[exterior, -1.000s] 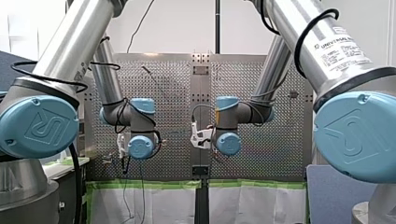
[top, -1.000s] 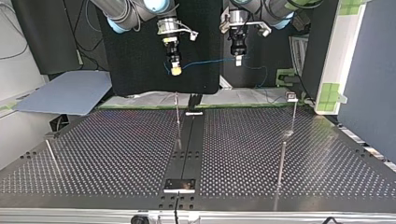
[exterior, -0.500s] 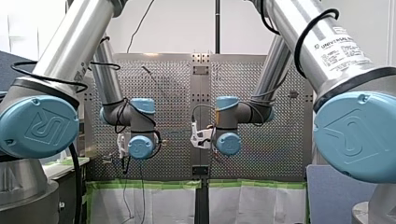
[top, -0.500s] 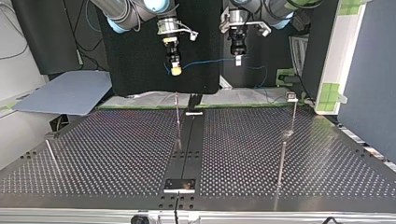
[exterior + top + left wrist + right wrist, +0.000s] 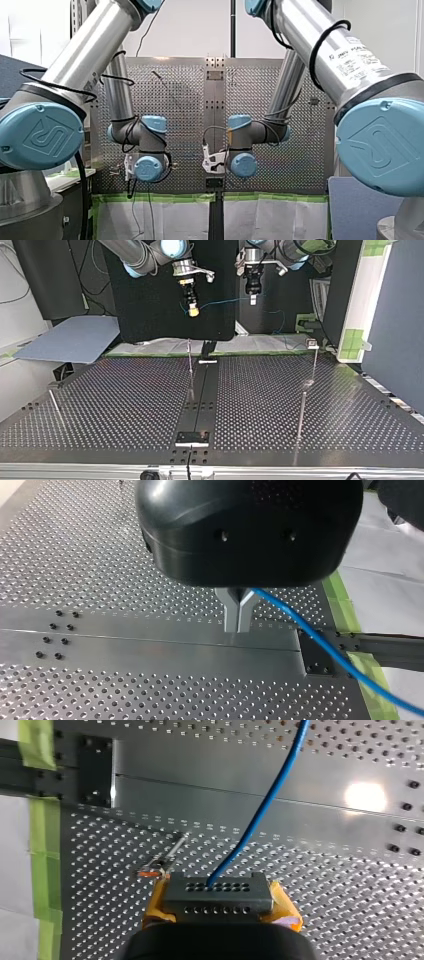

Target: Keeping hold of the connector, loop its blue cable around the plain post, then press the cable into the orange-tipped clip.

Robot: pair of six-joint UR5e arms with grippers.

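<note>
The right tool [image 5: 220,906] is gripping the grey connector [image 5: 218,892]. Its yellow pads [image 5: 282,906] are pressing on the block's two ends, and the rows of small holes are facing away from the wrist. The blue cable [image 5: 260,815] is coming out of one of those holes and running off ahead of the tool, over the perforated desk [image 5: 325,885]. Beside the connector and lower down, the orange-tipped clip [image 5: 152,869] is showing on the end of a thin metal stem. The cable is passing near it without touching it.

The left tool [image 5: 238,625] is holding its metal fingers [image 5: 231,610] pinched together at the tips. The cable is emerging from between them, close under the black housing. From there it is slanting off to one side, over the green tape [image 5: 342,597] at the desk's edge.

Seen from across the desk, both tools are hanging high above its far edge, well clear of the surface, with the cable stretching between them. Thin upright posts [image 5: 190,367] are standing on the desk below, one by the middle strip and others toward the top view's right. From here I cannot tell which is the plain one.
</note>
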